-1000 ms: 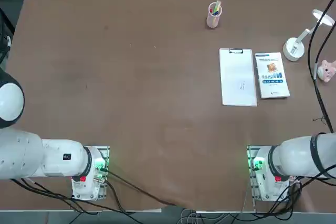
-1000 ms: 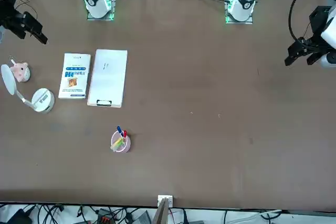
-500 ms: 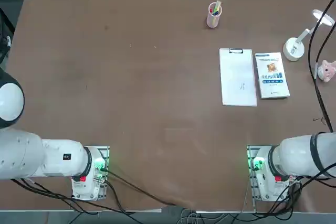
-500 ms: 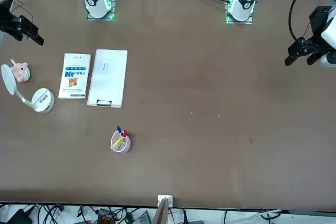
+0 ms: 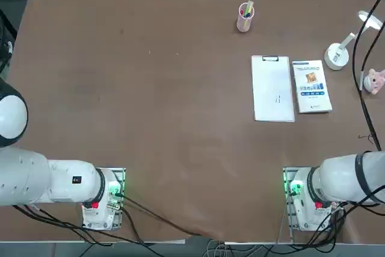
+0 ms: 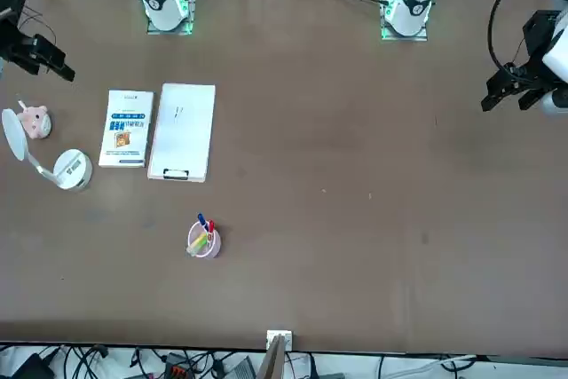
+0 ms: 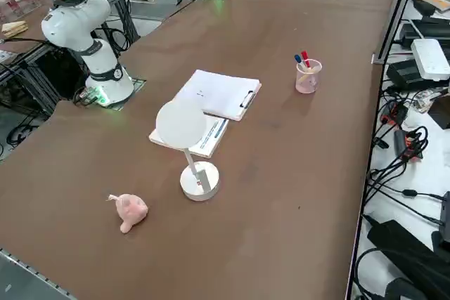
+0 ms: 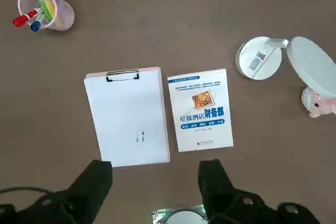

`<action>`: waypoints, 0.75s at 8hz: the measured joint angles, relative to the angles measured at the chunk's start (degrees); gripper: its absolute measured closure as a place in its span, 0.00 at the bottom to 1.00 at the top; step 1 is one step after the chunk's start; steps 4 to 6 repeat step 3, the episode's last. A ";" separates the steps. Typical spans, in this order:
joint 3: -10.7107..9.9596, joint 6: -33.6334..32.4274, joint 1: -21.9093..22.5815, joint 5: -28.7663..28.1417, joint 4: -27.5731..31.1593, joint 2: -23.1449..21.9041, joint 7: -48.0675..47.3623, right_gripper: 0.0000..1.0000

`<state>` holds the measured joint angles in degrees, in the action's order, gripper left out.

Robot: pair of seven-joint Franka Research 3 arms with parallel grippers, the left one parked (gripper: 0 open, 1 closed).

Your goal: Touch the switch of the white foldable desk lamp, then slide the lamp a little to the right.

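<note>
- Right tool [image 6: 40, 52] hangs high above the counter [image 5: 150, 88], near the robot's right edge, fingers [image 8: 97, 179] spread wide apart, nothing between them.
- White desk lamp [image 5: 344, 45] stands at the far right of the counter, round base [image 8: 258, 59] flat on the surface, head [image 7: 181, 123] raised on its thin arm. Tool is well apart from it.
- Small pink toy [image 5: 373, 80] lies just beside the lamp, on its near side.
- Book [image 5: 311, 86] and white clipboard [image 5: 272, 88] lie flat, side by side, edges nearly touching; book is nearer the lamp.
- Pink cup [image 5: 245, 17] with 3 or so pens stands upright, farther out, beyond the clipboard.
</note>
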<state>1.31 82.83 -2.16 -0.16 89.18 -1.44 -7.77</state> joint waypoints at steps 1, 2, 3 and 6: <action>0.03 0.48 0.00 0.00 -0.01 0.61 0.00 0.00; 0.04 0.80 0.00 0.00 -0.09 1.23 0.00 0.00; 0.09 1.00 0.01 0.00 -0.17 1.66 0.01 0.00; 0.09 1.00 0.01 0.00 -0.17 1.66 0.01 0.00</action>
